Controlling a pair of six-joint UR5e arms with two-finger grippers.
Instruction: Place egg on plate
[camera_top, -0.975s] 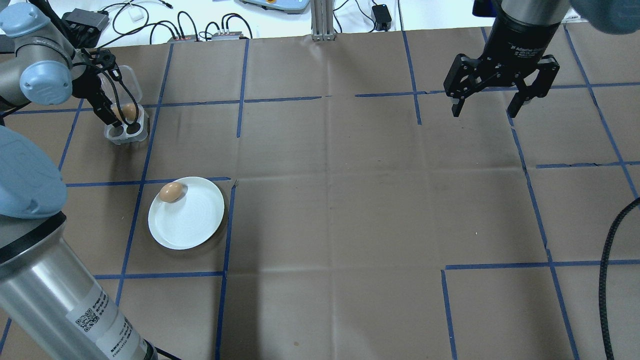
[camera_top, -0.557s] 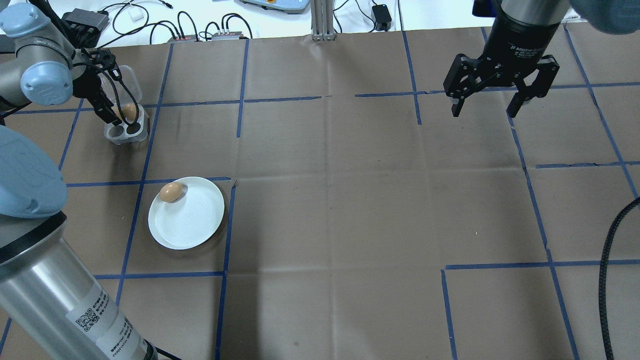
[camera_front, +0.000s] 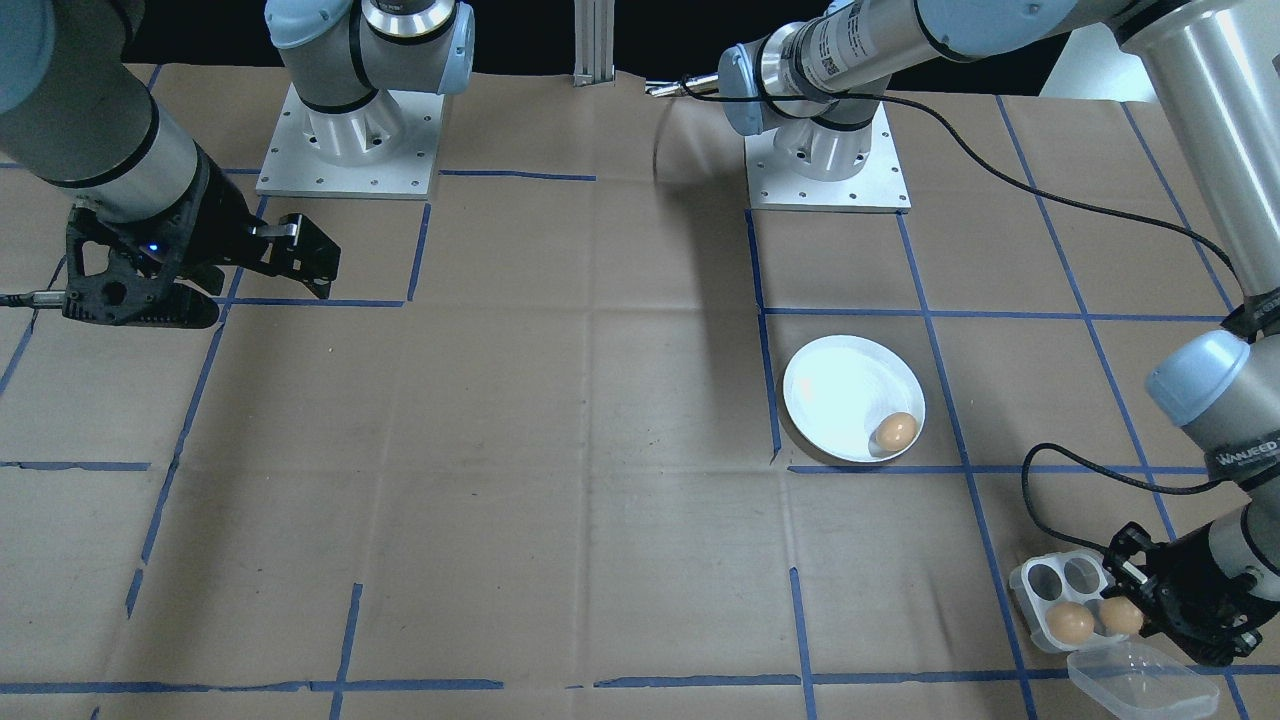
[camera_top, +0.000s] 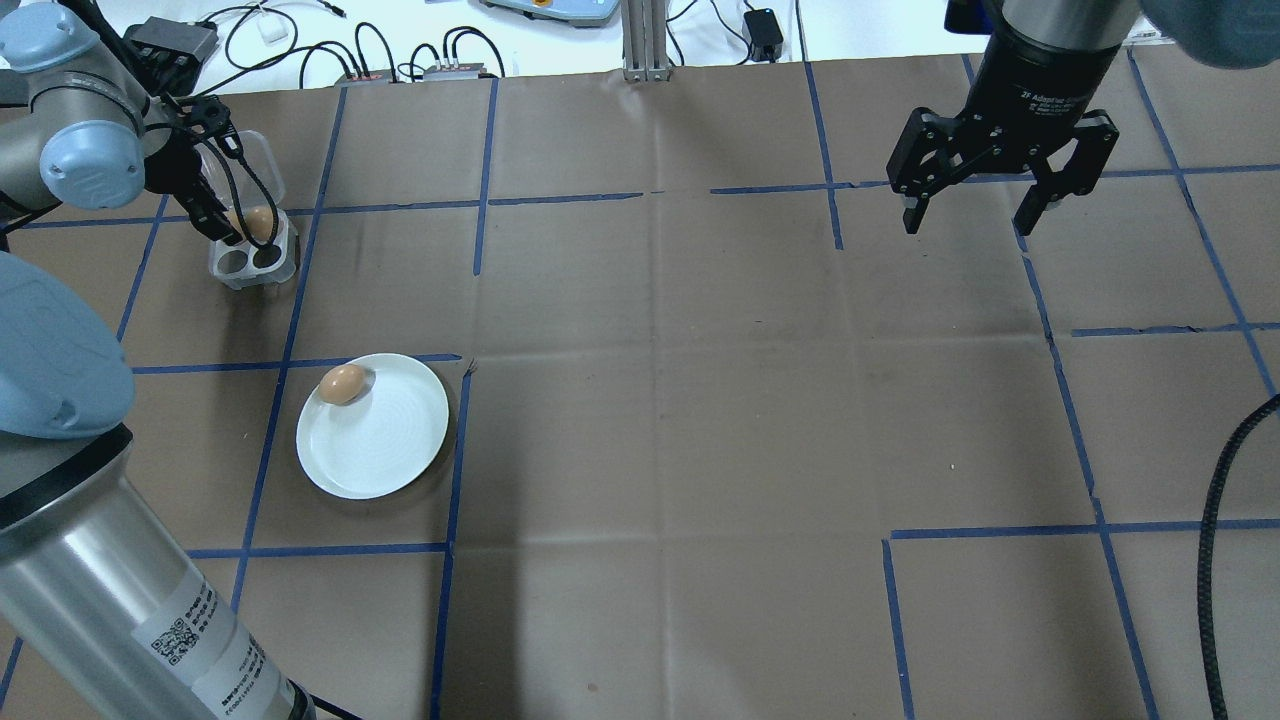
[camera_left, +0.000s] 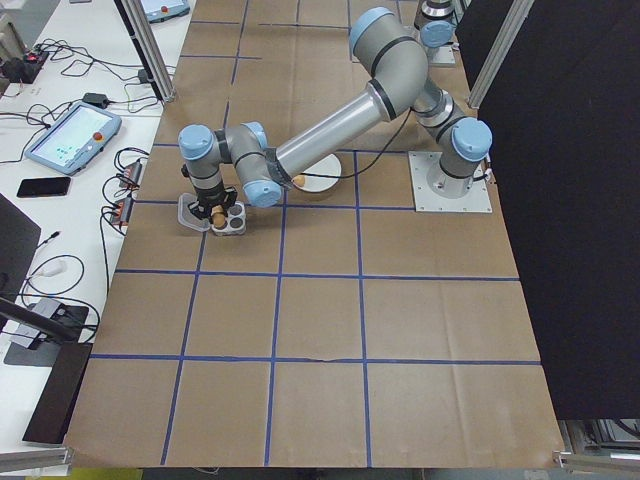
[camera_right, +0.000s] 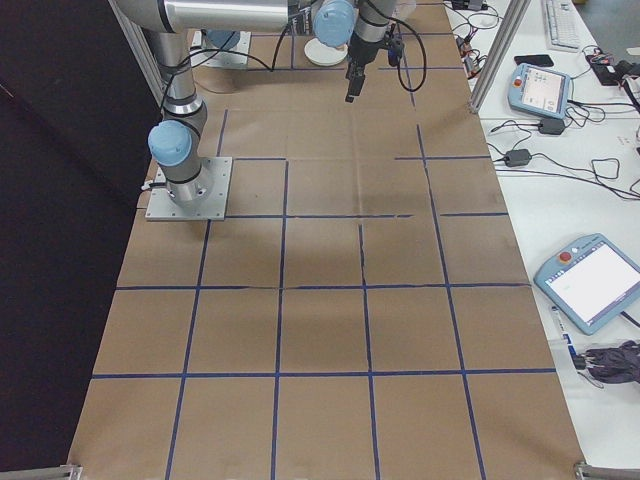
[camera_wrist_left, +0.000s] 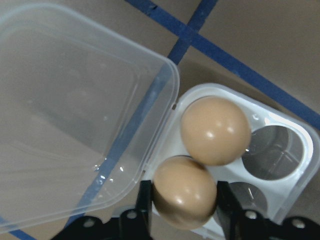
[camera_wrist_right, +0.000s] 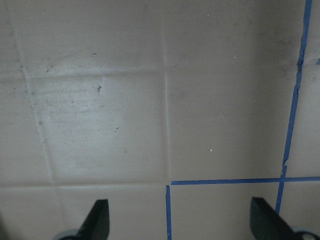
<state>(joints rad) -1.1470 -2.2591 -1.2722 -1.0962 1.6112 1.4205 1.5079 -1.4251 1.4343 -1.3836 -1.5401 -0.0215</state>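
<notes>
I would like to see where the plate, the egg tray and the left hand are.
plate (camera_top: 385, 450): overhead view, bare white centre.
egg tray (camera_front: 1062, 577): front-facing view, rim between its empty holes.
left hand (camera_wrist_left: 184, 201): left wrist view, between the fingertips, around an egg.

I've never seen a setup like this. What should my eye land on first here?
Probably the left gripper, its fingers on either side of a brown egg in the clear egg tray at the table's edge. Nearby, another egg already lies on the white plate, while the right gripper hangs open over bare table.
</notes>
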